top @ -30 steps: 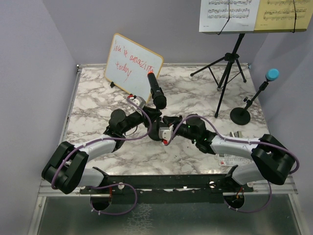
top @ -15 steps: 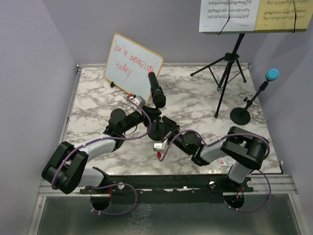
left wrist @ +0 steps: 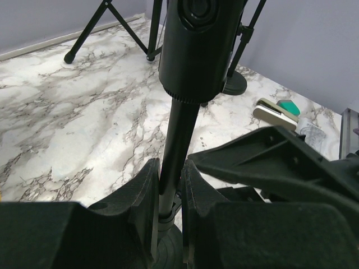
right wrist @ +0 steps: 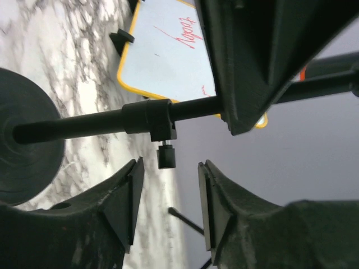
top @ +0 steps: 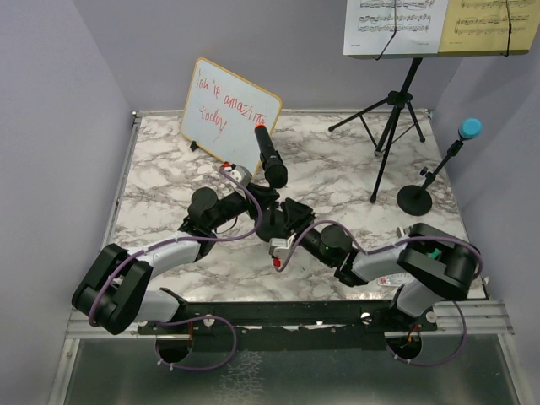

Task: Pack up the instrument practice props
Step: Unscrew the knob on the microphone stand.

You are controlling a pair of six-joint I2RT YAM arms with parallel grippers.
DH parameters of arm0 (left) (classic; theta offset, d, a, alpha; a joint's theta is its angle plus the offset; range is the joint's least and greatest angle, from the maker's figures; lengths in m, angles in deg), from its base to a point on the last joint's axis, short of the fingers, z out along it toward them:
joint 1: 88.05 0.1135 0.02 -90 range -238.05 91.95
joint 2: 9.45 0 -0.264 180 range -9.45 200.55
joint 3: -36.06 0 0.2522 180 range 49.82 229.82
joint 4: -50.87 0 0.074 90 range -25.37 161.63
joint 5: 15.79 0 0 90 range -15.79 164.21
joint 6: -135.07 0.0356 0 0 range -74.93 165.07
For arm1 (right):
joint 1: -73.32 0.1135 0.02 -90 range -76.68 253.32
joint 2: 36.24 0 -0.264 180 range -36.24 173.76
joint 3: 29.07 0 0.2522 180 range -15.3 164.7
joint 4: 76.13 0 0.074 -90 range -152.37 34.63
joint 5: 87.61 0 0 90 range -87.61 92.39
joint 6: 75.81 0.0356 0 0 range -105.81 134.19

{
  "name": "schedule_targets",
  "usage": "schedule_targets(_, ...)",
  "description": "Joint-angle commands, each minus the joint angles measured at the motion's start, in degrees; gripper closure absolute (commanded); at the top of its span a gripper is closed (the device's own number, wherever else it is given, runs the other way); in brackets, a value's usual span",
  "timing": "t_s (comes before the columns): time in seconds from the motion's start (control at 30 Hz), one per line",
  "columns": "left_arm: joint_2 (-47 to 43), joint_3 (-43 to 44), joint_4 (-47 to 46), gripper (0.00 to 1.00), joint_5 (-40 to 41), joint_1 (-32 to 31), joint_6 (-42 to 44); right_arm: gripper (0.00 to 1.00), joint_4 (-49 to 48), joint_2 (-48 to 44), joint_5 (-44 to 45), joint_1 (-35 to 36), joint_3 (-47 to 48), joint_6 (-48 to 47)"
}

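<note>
Top external view: the black microphone (top: 272, 160) stands tilted mid-table, in front of the whiteboard (top: 229, 110); the left gripper (top: 256, 200) and right gripper (top: 283, 219) meet below it.

Left wrist view: the left gripper (left wrist: 170, 207) is clenched on the thin pole of the mic holder (left wrist: 176, 145), under the microphone.

Right wrist view: the right gripper (right wrist: 168, 196) is released, its fingers apart just beside the pole's clamp knob (right wrist: 166, 157); the holder's round base is at the left.

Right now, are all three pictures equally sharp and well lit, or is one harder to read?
Top external view: even light, soft shadows, the whiteboard and its red writing crisp. Left wrist view: the black microphone looms large close to the lens, and the left gripper is almost featureless black. Right wrist view: turned sideways, the right gripper dark against the marble table top and grey wall.
</note>
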Motion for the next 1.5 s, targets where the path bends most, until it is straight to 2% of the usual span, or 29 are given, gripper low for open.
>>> schedule_targets(0.0,-0.6,0.8,1.7,1.0,-2.8,-0.5,-2.1,0.42,19.7,-8.5,-6.1,-0.6,3.6,18.8)
schedule_targets(0.17,-0.4,0.9,1.9,1.0,-3.2,-0.5,-2.0,0.35,28.7,-15.6,-15.5,-5.7,4.7,37.1)
schedule_targets(0.27,-0.3,0.9,1.8,1.0,-3.3,-0.5,-1.9,0.33,28.9,-19.2,-21.2,-9.5,3.9,47.6)
schedule_targets(0.4,-0.1,1.1,1.8,1.0,-3.6,-0.5,-1.9,0.27,26.0,-21.1,-24.0,-12.9,3.0,61.1)
schedule_targets(0.53,0.0,1.0,1.9,1.0,-3.5,-0.5,-1.8,0.22,27.5,-21.2,-22.9,-15.9,5.3,77.4)
schedule_targets(0.8,-0.2,1.0,2.0,1.0,-3.8,-0.5,-1.7,0.23,31.6,-16.0,-26.1,-22.6,9.8,112.9)
schedule_targets(0.87,-0.2,1.0,2.0,1.0,-3.7,-0.5,-1.6,0.24,29.9,-14.3,-27.2,-22.7,9.7,118.7)
schedule_targets(1.0,-0.3,1.0,2.1,1.0,-3.8,-0.5,-1.5,0.27,27.6,-11.5,-28.0,-22.7,9.4,126.6)
schedule_targets(1.3,-0.9,0.9,2.3,1.0,-3.7,-0.5,-1.3,0.35,22.7,-6.3,-30.2,-22.9,9.4,134.0)
schedule_targets(1.47,-1.1,0.8,2.5,1.0,-3.6,-0.5,-1.3,0.47,16.0,-2.4,-32.9,-23.9,8.7,138.2)
